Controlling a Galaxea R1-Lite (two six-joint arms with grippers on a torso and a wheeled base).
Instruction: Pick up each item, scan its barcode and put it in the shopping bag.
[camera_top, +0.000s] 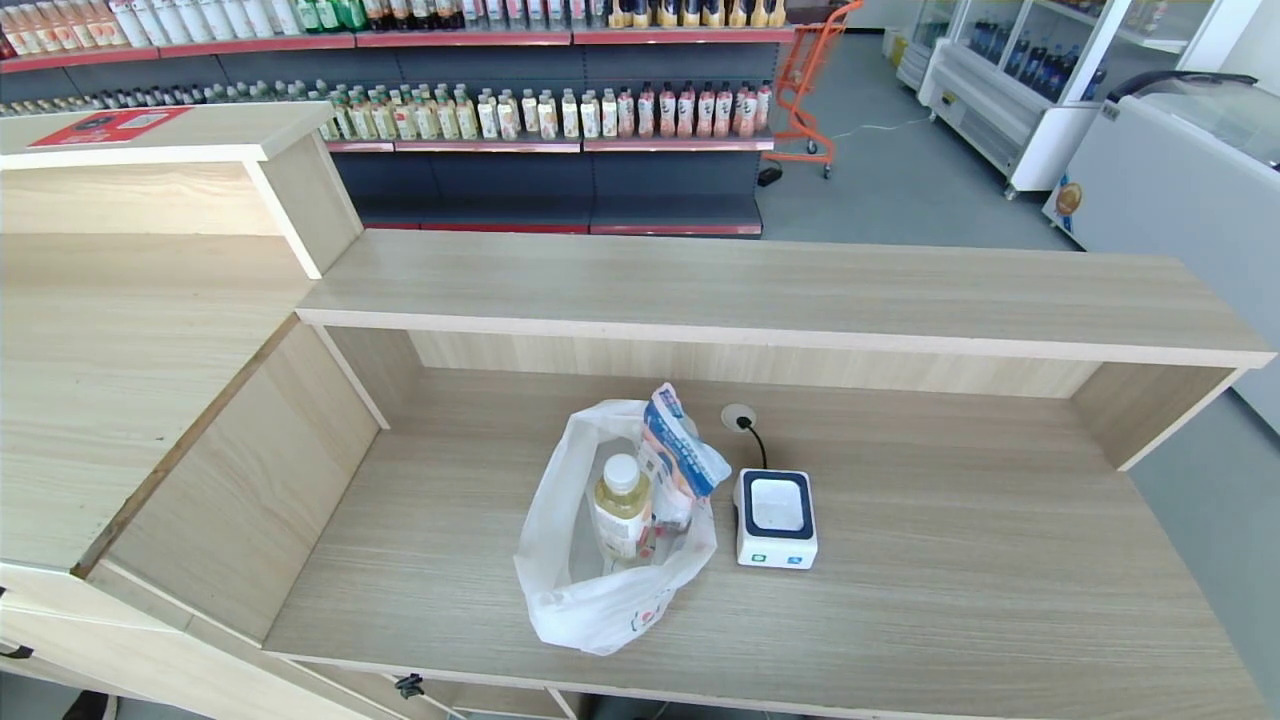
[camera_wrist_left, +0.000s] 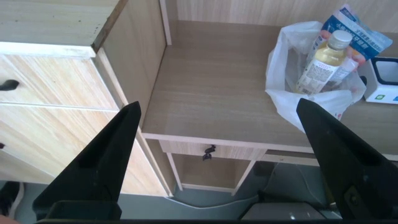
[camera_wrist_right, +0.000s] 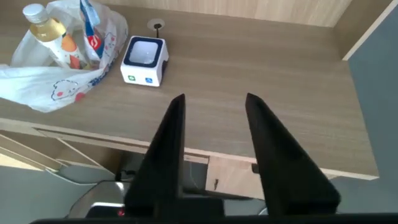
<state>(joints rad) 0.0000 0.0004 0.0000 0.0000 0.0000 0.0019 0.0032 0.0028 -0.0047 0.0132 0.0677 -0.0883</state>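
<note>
A white plastic shopping bag stands open on the wooden counter. Inside it a bottle of yellow drink with a white cap stands upright, and a blue-and-white packet sticks out behind it. A white barcode scanner with a dark-framed window sits just right of the bag. My left gripper is open wide, held off the counter's front edge, with the bag ahead of it to one side. My right gripper is nearly closed and empty over the counter's front edge, apart from the scanner and bag.
The scanner's black cable runs into a round hole behind it. A raised ledge and side walls close in the counter at the back, left and right. A drawer with a handle sits under the front edge. Store shelves stand beyond.
</note>
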